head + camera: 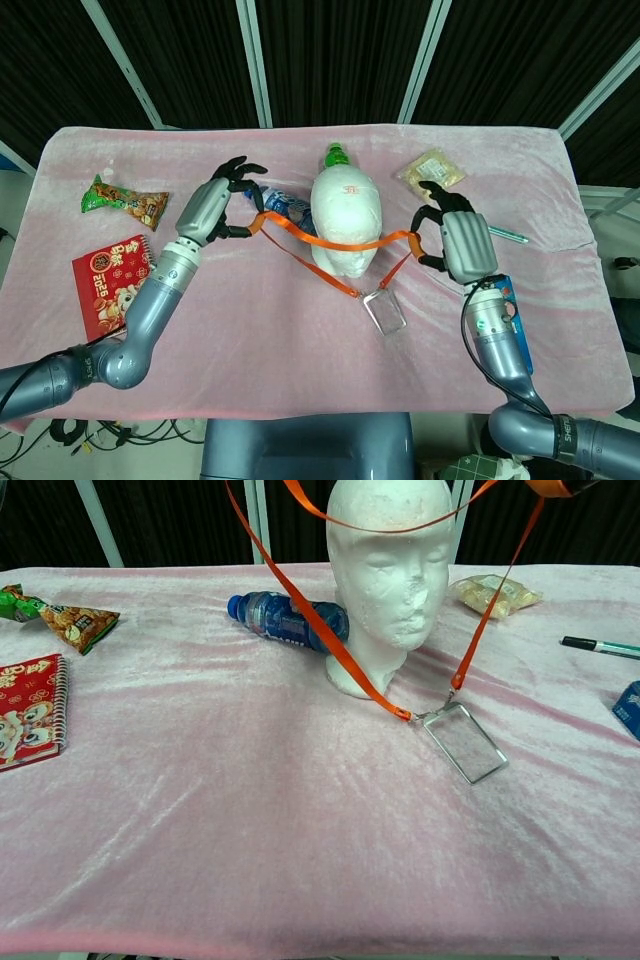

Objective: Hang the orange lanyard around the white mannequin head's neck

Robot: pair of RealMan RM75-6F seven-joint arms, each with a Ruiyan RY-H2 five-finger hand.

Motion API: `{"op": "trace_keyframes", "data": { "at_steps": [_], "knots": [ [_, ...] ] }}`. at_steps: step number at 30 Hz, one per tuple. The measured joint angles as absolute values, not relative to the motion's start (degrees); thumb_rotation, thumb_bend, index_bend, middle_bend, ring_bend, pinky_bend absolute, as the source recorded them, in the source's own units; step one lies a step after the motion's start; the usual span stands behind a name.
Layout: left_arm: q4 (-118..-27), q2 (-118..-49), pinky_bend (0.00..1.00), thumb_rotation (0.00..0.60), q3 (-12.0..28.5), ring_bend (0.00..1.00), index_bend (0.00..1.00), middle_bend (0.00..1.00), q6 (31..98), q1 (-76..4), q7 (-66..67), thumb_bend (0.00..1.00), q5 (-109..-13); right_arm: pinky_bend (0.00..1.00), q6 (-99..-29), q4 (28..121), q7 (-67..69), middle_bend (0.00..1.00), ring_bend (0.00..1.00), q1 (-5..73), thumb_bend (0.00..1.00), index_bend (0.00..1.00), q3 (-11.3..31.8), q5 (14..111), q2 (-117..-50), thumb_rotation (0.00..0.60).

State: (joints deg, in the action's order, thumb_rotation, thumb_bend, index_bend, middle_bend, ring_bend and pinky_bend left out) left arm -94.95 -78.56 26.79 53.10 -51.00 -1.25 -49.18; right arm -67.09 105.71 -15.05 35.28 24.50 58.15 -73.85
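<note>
The left hand (215,208) and right hand (448,240) each pinch the orange lanyard (335,240), stretched across the white mannequin head (345,215) from nine to three o'clock; its badge holder (465,742) dangles at five o'clock.

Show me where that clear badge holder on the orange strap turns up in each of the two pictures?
Head view: the badge holder hangs just below and right of the white foam head, near the picture's middle.
Chest view: the badge holder sits right of centre, tilted, at the bottom of the orange strap.
Shared landmark: the foam head, with the blue bottle lying beside it.
</note>
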Motion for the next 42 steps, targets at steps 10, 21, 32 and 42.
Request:
{"op": "trace_keyframes", "data": {
  "at_steps": [10, 21, 32, 42],
  "knots": [
    [-88.76, -82.03, 0.00, 0.600, 29.28, 0.00, 0.64, 0.20, 53.74, -53.29, -5.11, 0.45, -48.82, 0.19, -64.67, 104.06, -13.97, 0.16, 0.23, 38.30, 0.34, 0.77, 26.94, 54.38, -72.37, 0.600],
    [-79.40, -86.00, 0.00, 0.600, 30.62, 0.00, 0.62, 0.20, 53.34, -55.89, -7.38, 0.45, -48.15, 0.19, -61.25, 97.75, -13.89, 0.16, 0.23, 43.55, 0.34, 0.77, 29.42, 48.61, -72.84, 0.600],
    [-70.46, -90.43, 0.00, 0.600, 30.70, 0.00, 0.60, 0.21, 51.87, -57.57, -10.68, 0.45, -48.39, 0.19, -54.32, 87.04, -14.01, 0.16, 0.23, 50.18, 0.34, 0.77, 31.02, 38.44, -75.01, 0.600],
    [-61.92, -95.38, 0.00, 0.600, 30.02, 0.00, 0.58, 0.21, 51.47, -59.05, -12.13, 0.41, -49.59, 0.19, -50.60, 77.24, -13.45, 0.16, 0.23, 54.82, 0.34, 0.77, 30.53, 35.13, -78.62, 0.600]
  ]
}}
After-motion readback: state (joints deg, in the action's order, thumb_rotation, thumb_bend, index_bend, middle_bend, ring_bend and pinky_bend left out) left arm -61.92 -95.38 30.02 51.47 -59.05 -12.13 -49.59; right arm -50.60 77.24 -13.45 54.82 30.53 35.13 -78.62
